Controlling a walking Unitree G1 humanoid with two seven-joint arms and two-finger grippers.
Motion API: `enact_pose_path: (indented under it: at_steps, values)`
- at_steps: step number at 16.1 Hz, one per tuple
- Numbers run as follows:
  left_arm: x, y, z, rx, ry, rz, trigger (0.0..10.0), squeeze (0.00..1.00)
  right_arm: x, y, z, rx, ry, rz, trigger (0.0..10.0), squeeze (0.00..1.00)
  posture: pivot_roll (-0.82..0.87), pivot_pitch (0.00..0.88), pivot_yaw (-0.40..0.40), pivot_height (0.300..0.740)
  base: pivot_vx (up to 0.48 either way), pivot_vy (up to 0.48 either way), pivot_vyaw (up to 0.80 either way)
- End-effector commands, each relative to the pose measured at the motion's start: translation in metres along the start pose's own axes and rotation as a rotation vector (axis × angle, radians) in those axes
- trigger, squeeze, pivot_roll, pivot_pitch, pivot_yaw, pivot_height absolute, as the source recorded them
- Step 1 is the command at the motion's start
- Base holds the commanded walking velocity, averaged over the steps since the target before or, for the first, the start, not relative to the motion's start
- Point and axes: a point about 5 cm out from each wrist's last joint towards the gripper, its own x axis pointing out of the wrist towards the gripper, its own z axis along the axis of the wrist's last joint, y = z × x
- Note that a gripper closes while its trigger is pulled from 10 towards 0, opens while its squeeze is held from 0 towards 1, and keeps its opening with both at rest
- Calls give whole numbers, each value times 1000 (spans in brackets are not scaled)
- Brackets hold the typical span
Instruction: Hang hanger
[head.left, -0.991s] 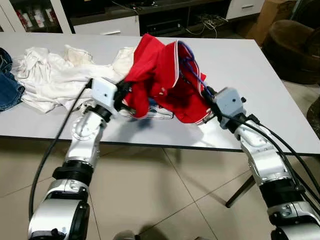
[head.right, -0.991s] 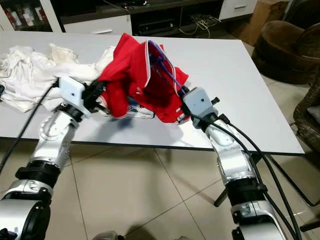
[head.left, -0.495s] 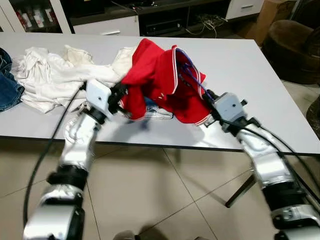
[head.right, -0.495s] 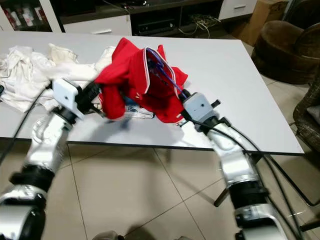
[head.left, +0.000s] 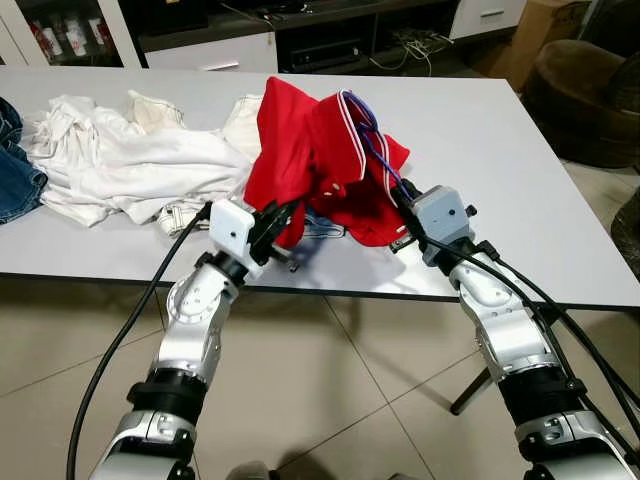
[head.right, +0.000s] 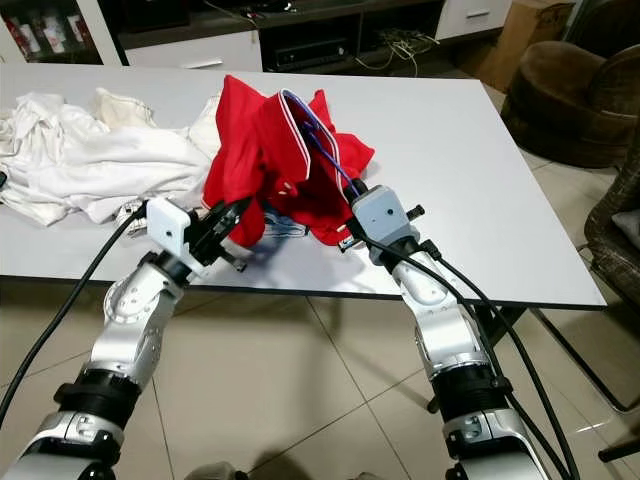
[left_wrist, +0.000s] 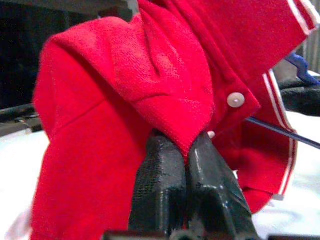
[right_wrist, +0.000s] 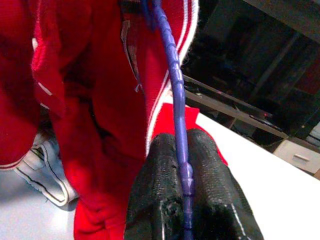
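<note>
Scanning from the robot's left: blue jeans (head.left: 18, 170) at the left end of the white table (head.left: 500, 140), then a heap of white clothes (head.left: 130, 160) beside them. Left gripper (left_wrist: 186, 150) sits at the table's near edge, fingers pressed together on a fold of the red shirt (head.left: 320, 160) — hem pinched, white button just above the fingertips. Shirt is partly held up, its lower part still on the tabletop, bunched between both arms, white-striped collar up top. Blue hanger (right_wrist: 172, 80) runs through the collar and down to the right gripper (right_wrist: 184, 150), which is clamped tight on the hanger's thin arm. Right wrist (head.left: 440, 215) hovers over the table just right of the shirt. Brown armchair (head.left: 585, 95) stands on the floor beyond the table's right end.
</note>
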Motion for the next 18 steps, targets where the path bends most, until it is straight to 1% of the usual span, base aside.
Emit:
enact_pose_path:
  at_steps: [1,4,5,6,7,8,9,10,11,12,13,14,15,16,18]
  values:
    - [-2,1,4,17,-27,17,10000,1000,1,-7,4,-14,-23,-24,10000,0,87,0,30,740,0,0,0]
    - [-3,7,8,26,-36,78,10000,1000,-3,-14,1,-28,-11,-31,10000,0,86,0,29,740,0,0,0]
    - [-2,11,11,39,-52,103,10000,0,-4,-17,0,-36,-8,-42,10000,0,86,0,29,740,0,0,0]
    - [-2,16,17,49,-82,142,10000,0,-4,-20,0,-47,-8,-54,10000,0,86,0,29,740,0,0,0]
    - [-2,18,20,77,-97,155,10000,0,-3,-21,1,-57,-9,-56,10000,0,85,0,27,740,0,0,0]
    - [-4,18,20,106,-95,138,10000,0,-3,-21,1,-81,-14,-41,10000,0,85,0,28,740,0,0,0]
    - [-6,17,19,104,-89,129,10000,0,-4,-20,2,-91,-18,-27,10000,0,85,0,28,740,0,0,0]
    - [-10,14,16,84,-78,123,10000,1000,-7,-17,4,-116,-46,28,10000,0,86,0,28,740,0,0,0]
    - [-11,14,15,58,-73,136,10000,1000,-8,-16,4,-117,-55,40,10000,0,86,0,28,740,0,0,0]
    - [-12,15,13,-22,-64,183,10000,1000,-9,-14,5,-103,-68,41,10000,0,88,0,27,740,0,0,0]
    - [-14,13,11,-88,-58,203,10000,922,-10,-13,6,-88,-77,36,10000,0,88,0,28,740,0,0,0]
    - [-17,9,9,-142,-49,204,10000,0,-14,-9,6,-44,-95,21,10000,0,88,0,28,740,0,0,0]
    - [-18,6,9,-160,-46,196,10000,0,-16,-7,7,-29,-105,17,10000,0,88,0,28,740,0,0,0]
    - [-21,-10,12,-167,-41,94,10000,0,-28,-1,7,-7,-131,25,10000,0,97,0,25,740,0,0,0]
    - [-22,-16,16,-146,-39,19,10000,0,-35,-2,6,-17,-138,33,10000,0,100,0,25,740,0,0,0]
